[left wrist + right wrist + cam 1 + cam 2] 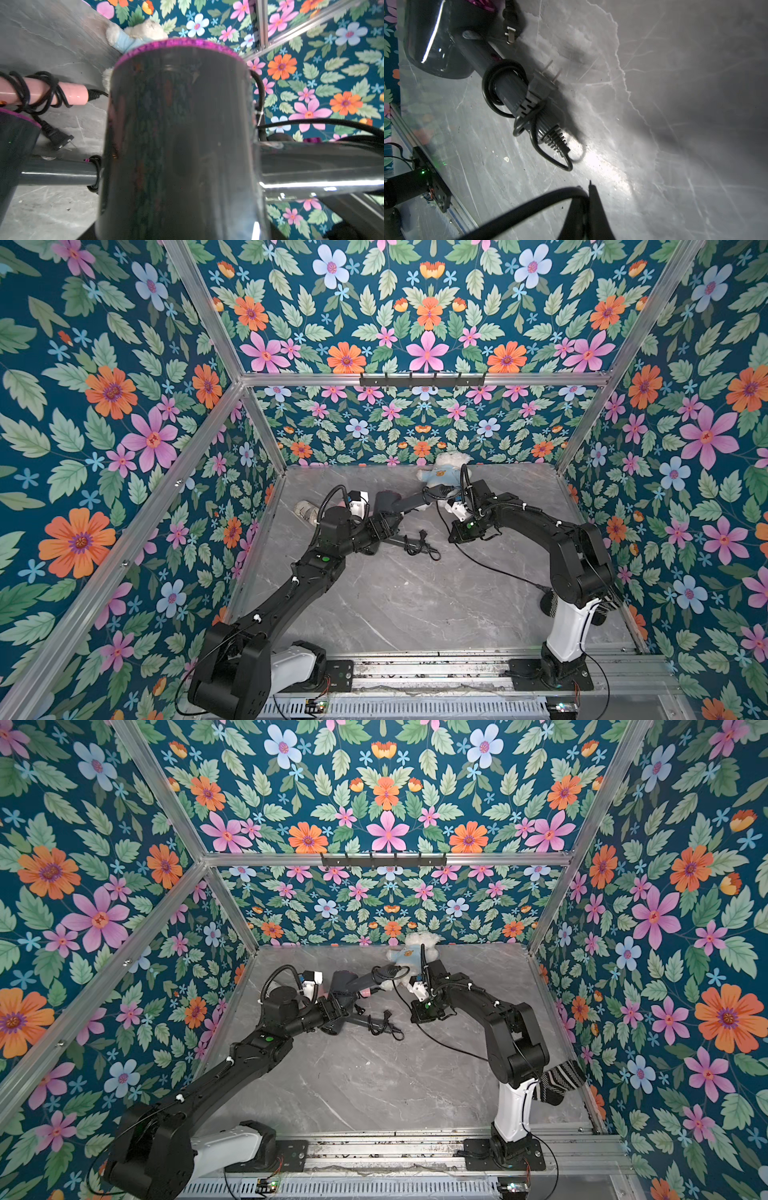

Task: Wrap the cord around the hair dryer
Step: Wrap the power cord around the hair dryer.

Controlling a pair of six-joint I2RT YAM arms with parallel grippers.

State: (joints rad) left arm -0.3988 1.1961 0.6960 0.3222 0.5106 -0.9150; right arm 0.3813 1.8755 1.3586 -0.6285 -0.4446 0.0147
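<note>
Here, the grey tabletop [415, 605] lies open along its front edge, well apart from the teddy bear [446, 472] at the back wall. Just before the bear, the left pincer [388, 518] clamps the hair dryer [176, 135]; the right pincer [588, 192] is closed on its cord [529, 205]. The bear's shirt print [442, 480] is too small to read.
</note>
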